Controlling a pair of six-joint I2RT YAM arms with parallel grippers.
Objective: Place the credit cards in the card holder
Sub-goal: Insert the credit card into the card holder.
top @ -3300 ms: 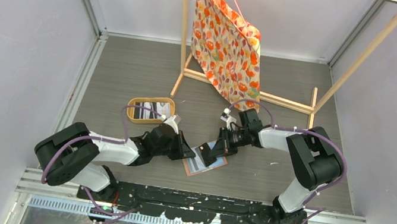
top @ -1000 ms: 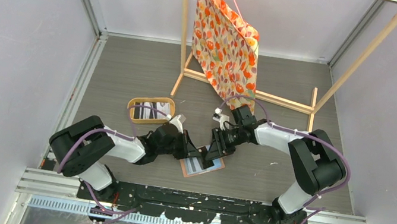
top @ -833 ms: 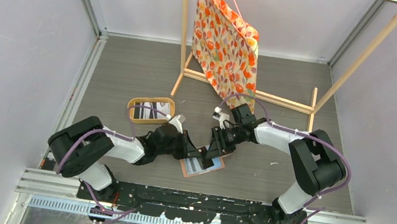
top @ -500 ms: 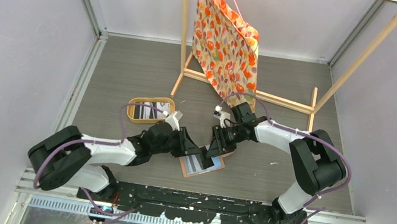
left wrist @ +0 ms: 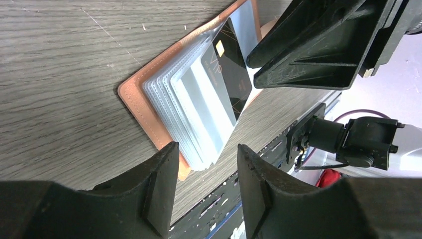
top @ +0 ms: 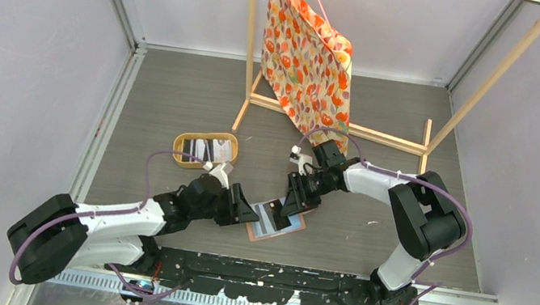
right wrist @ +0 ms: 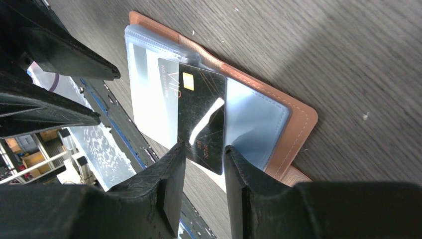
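Observation:
The card holder (top: 277,225) lies open on the table, salmon leather (left wrist: 134,94) with fanned clear sleeves. A black credit card (right wrist: 201,114) with a gold chip sits long side first under a sleeve lip (left wrist: 233,74). My right gripper (right wrist: 204,148) is just over the card's near end, and its fingertips are open, not gripping it. My left gripper (left wrist: 206,149) is open with nothing between its fingers, just off the holder's left edge (top: 243,211). More credit cards (top: 207,148) lie in the oval tray.
The yellow-rimmed wooden tray (top: 180,143) stands left of and behind the holder. A wooden rack (top: 352,129) with a hanging floral bag (top: 307,52) stands at the back. The black base rail (top: 264,274) runs along the near edge.
My left gripper has opened and drawn back to the left, away from the sleeves. The right gripper has stayed at the card. The holder has not moved.

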